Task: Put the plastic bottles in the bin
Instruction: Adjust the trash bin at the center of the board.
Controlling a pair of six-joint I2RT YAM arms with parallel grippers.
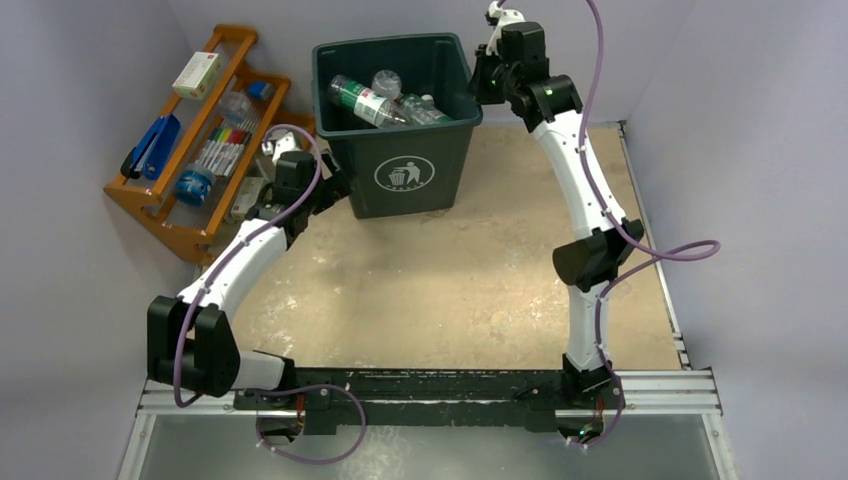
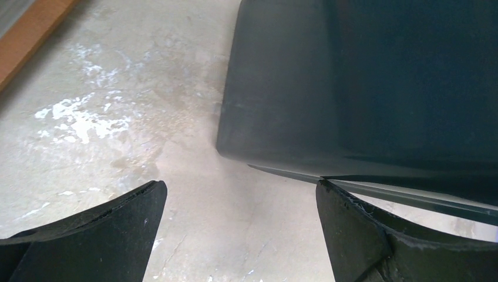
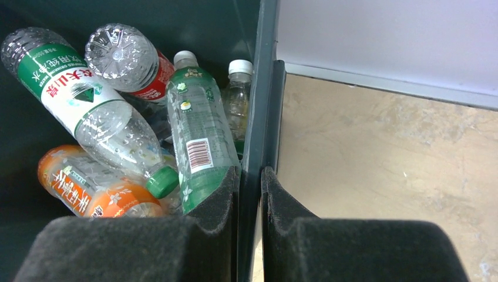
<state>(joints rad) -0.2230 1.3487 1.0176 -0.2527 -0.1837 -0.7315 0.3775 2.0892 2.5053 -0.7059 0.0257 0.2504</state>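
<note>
Orange wooden rack [image 1: 143,202], tilted, far left, beside grey wall [image 1: 60,90]. Contents:
- white box [image 1: 197,74], top shelf
- small blue box [image 1: 262,90], just right of it
- blue clip-like tool [image 1: 155,145], identity unclear
- coloured markers [image 1: 222,148], in a row
- blue round item [image 1: 193,184], lower shelf

Beige table [image 1: 450,290], mottled, whitish scuffs. Aluminium rail [image 1: 680,385] along near edge.

Bin [image 1: 400,150] — smooth dark-green plastic, dull sheen. Bottles [image 3: 100,111]: clear glossy plastic, ribbed and crinkled, with shiny printed labels. Table [image 2: 117,117]: rough, mottled beige top, scuffed white. Rack [image 1: 150,212]: orange wood, smooth. The 2 right pads [image 3: 147,247] — black, matt, grainy.
</note>
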